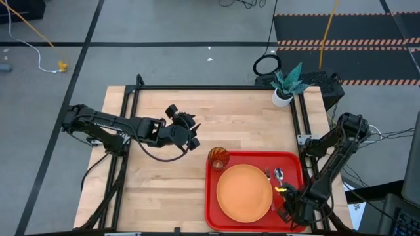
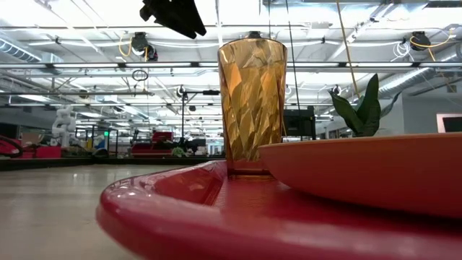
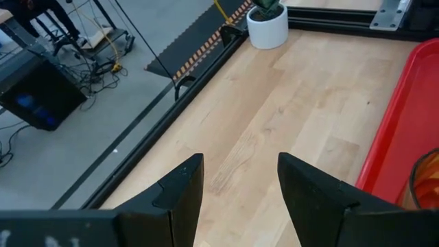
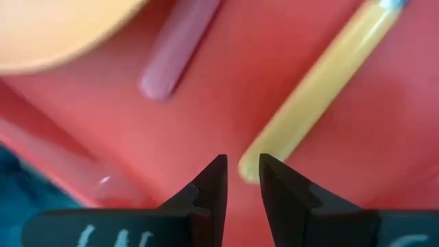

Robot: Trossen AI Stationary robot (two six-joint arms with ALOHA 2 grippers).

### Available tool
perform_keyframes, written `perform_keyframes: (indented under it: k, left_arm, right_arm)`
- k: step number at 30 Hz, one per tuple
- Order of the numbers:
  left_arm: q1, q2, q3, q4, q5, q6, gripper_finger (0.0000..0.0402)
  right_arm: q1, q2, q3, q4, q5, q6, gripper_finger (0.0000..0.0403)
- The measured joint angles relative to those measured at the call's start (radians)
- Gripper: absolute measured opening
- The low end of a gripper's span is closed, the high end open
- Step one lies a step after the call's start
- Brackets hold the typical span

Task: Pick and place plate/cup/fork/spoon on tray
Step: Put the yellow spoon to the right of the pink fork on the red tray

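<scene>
Right pincer (image 4: pixel 238 177), fingers slightly parted and pinching nothing, hovers at the spoon (image 4: pixel 322 89) handle's end; spoon, fork (image 4: pixel 180 48), plate (image 1: pixel 244 191) and cup (image 1: pixel 218 158) lie on the tray (image 1: pixel 213 203). Withdraw straight upward (avoiding the handle). Left pincer (image 3: pixel 240 180) waits spread over the worktop (image 1: pixel 157 190).

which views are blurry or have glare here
Right wrist view: the pinkish-red fork handle and yellow spoon handle are soft, out of focus. Low view: bright ceiling lights behind the translucent amber cup; the red plastic tray rim is blurred. High view: sharp, evenly lit.
</scene>
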Motion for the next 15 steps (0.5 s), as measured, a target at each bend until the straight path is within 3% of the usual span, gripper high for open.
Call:
perform_keyframes:
  k: [15]
  left_arm:
    - [0.0,0.0,0.0,0.002,0.002,-0.012,0.0191]
  right_arm:
    - [0.019,0.032,0.003,0.0,0.017,0.049,0.0077]
